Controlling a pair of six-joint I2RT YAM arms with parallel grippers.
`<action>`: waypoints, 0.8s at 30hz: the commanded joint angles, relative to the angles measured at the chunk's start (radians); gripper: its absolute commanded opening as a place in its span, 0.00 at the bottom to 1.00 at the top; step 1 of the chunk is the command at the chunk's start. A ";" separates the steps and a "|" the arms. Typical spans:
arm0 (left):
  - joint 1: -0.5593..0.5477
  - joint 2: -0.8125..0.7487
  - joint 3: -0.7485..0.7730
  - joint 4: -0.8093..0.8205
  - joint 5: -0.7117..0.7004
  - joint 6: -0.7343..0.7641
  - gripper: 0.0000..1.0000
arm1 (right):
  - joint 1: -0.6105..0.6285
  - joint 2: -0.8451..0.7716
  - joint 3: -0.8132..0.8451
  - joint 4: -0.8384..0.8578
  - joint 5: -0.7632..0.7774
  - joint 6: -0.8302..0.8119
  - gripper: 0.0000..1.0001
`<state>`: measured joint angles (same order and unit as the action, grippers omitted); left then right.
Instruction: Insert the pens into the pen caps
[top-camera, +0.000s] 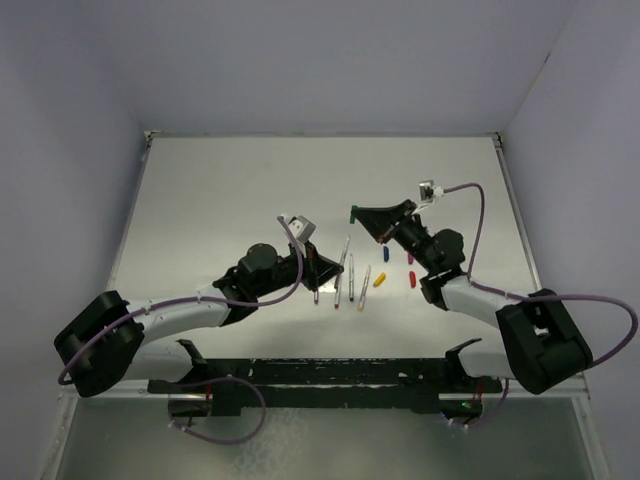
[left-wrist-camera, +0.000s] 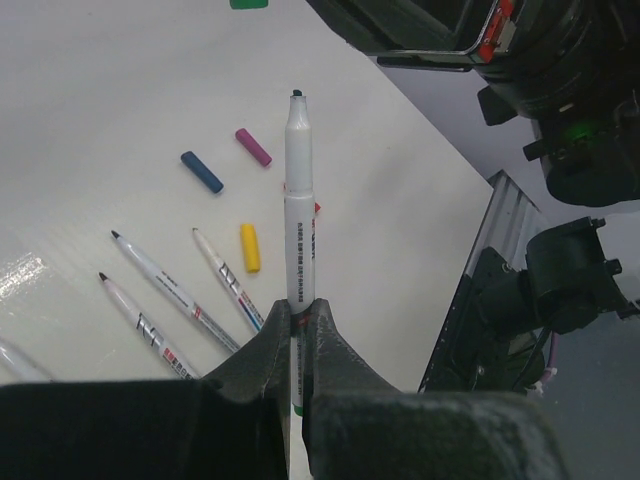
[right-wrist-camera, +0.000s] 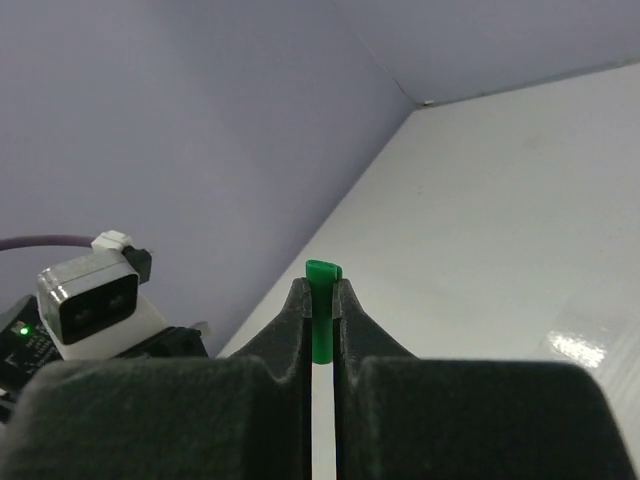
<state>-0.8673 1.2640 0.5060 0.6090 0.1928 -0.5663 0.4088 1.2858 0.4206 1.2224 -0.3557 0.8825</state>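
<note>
The left gripper (left-wrist-camera: 297, 318) has its fingers pinching a pen (left-wrist-camera: 299, 190) near its lower end. The pen runs straight out past the fingertips, dark tip farthest from them. The right gripper (right-wrist-camera: 320, 297) has its fingers closed on the green cap (right-wrist-camera: 320, 325), which pokes just beyond the tips. Left of the left fingers, three loose pens (left-wrist-camera: 165, 287) lie on the table (left-wrist-camera: 90, 90) (a fourth shows at the frame edge). Ahead of them lie the blue cap (left-wrist-camera: 201, 171), magenta cap (left-wrist-camera: 253, 146) and yellow cap (left-wrist-camera: 249, 247), apart from one another.
</note>
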 joint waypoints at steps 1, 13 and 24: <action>-0.007 -0.002 -0.005 0.126 0.015 -0.024 0.00 | 0.005 0.040 -0.012 0.313 -0.034 0.136 0.00; -0.007 -0.027 -0.014 0.155 -0.044 -0.044 0.00 | 0.005 0.060 -0.035 0.403 -0.055 0.190 0.00; -0.007 -0.030 0.003 0.166 -0.015 -0.040 0.00 | 0.005 0.099 -0.032 0.432 -0.076 0.192 0.00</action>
<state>-0.8673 1.2606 0.4927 0.6945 0.1638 -0.5919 0.4107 1.3800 0.3840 1.5707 -0.4057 1.0729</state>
